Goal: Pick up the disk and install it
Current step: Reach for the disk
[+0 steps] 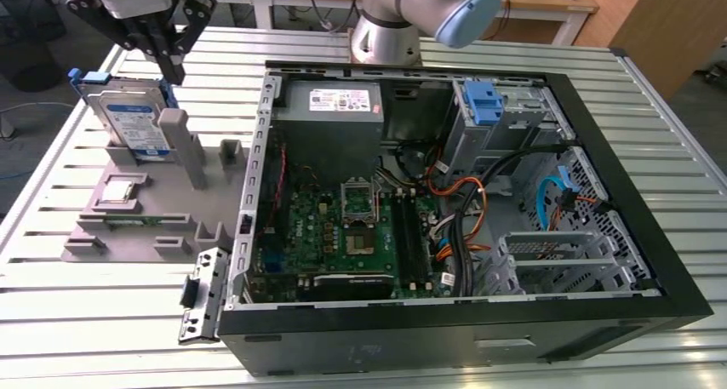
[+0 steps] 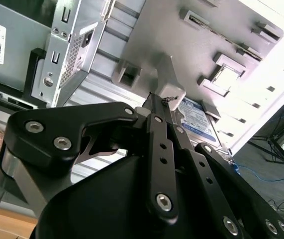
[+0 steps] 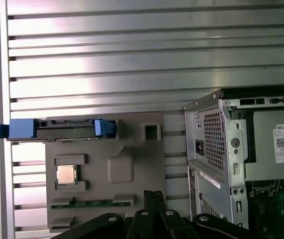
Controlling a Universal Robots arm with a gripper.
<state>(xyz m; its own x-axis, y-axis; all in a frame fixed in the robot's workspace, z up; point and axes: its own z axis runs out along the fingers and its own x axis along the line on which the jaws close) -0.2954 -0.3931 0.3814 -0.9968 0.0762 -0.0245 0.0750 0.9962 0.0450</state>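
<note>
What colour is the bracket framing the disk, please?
Blue; the bracket shows best in the first wrist view.

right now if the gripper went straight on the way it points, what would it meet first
Likely the grey upright post of the holder beside the standing disk. The gripper hangs above it; depth is unclear, so the disk's edge is possible.

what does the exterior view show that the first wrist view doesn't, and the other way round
Exterior view adds the disk's label face, orange cables, a blue bracket in the bay and the arm's base. First wrist view adds the power supply's vented end with its socket. Both show the disk upright in the grey holder, the jaws and the slatted table.
</note>
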